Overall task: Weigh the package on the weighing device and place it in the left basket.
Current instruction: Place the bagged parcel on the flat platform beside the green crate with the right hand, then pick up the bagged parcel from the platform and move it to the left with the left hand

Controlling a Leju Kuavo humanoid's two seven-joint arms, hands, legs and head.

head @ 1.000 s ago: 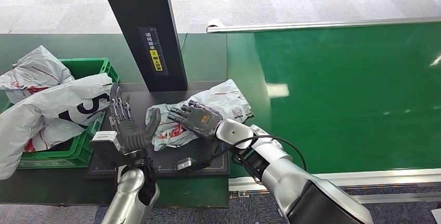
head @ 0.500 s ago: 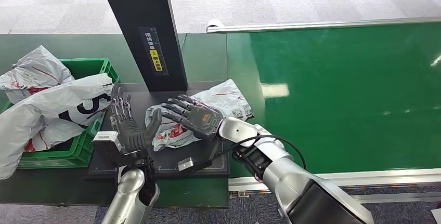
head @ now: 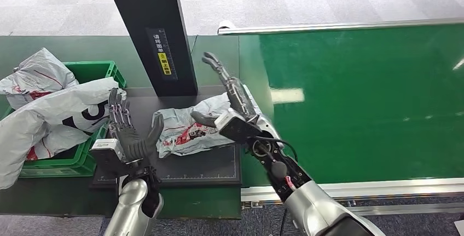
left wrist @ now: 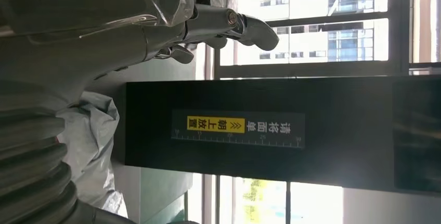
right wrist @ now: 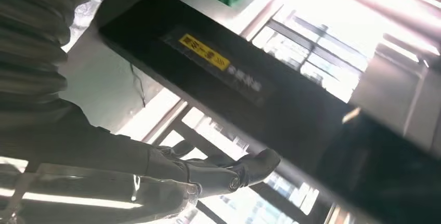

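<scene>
One crumpled white package (head: 189, 131) lying on the black scale platform (head: 202, 166), left hand (head: 127, 132) and right hand (head: 230, 102) both spread wide beside it, holding nothing, one green basket (head: 93, 74) holding three grey mailer bags (head: 60, 107)

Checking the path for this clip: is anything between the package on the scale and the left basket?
Yes. The left hand stands open between the package and the green basket. The basket is already heaped with large grey bags that spill over its near rim, so little free room shows.
</scene>
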